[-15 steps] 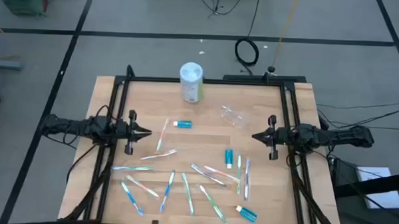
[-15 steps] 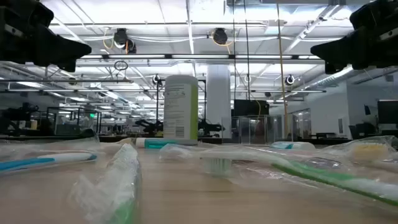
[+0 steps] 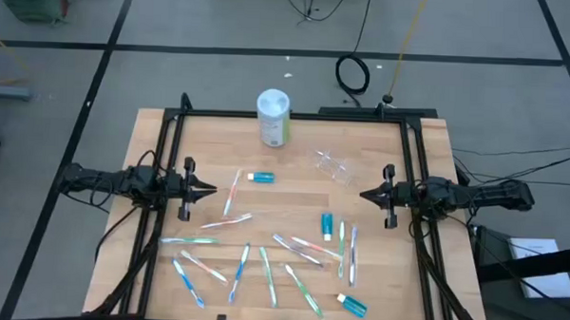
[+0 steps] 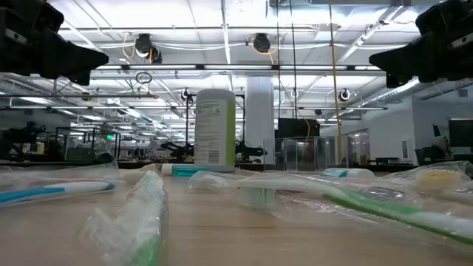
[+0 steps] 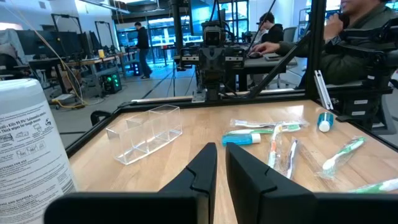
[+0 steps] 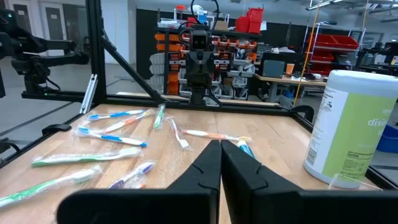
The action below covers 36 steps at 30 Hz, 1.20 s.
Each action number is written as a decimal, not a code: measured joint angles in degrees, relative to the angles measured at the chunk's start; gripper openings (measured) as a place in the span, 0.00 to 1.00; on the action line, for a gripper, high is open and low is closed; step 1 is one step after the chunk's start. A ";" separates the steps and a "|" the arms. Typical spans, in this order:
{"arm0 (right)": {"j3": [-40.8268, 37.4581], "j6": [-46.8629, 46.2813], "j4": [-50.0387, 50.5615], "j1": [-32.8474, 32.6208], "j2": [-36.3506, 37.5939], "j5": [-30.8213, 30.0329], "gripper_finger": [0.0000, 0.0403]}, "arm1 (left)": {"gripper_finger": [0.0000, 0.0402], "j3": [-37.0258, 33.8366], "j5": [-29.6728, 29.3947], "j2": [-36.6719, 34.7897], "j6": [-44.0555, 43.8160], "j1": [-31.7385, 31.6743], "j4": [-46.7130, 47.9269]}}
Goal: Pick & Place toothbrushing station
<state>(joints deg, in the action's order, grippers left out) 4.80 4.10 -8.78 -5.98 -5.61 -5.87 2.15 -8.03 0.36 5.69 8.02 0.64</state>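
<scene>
No change is seen between the earlier pictures and now. In the high view no shift is found in the left gripper (image 3: 211,189) at the table's left edge or in the right gripper (image 3: 365,194) at its right edge, and the left is kept slightly open and the right with fingers closed together. The clear divided holder, standing on the table toward the far right corner, is found in the same spot. The toothbrushes (image 3: 264,257) and tubes (image 3: 261,177) scattered toward the near edge are matched in place and angle. In the low view the canister (image 4: 214,130) is shown exactly as before.
</scene>
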 joint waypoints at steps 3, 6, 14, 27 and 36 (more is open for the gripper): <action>-0.02 0.00 0.02 -0.01 0.00 -0.02 0.00 | 0.10 0.00 0.00 0.00 0.00 0.02 0.00; 0.00 0.00 0.02 0.00 0.00 0.00 0.00 | 0.10 -0.01 0.02 0.00 0.00 -0.01 0.00; -0.02 0.00 0.02 -0.02 0.01 -0.01 0.00 | 0.10 -0.01 0.02 0.00 0.37 0.01 -1.29; -0.02 2.71 0.00 -0.01 0.00 0.00 0.00 | 0.10 0.13 3.32 0.02 -14.68 0.01 1.52; -0.02 7.48 -0.02 -0.02 0.01 -0.02 0.00 | 0.10 12.98 3.72 11.36 -19.79 0.02 19.33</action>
<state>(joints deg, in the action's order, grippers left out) 4.78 11.58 -8.80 -6.00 -5.59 -5.89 15.13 -4.32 11.72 -14.10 8.03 19.98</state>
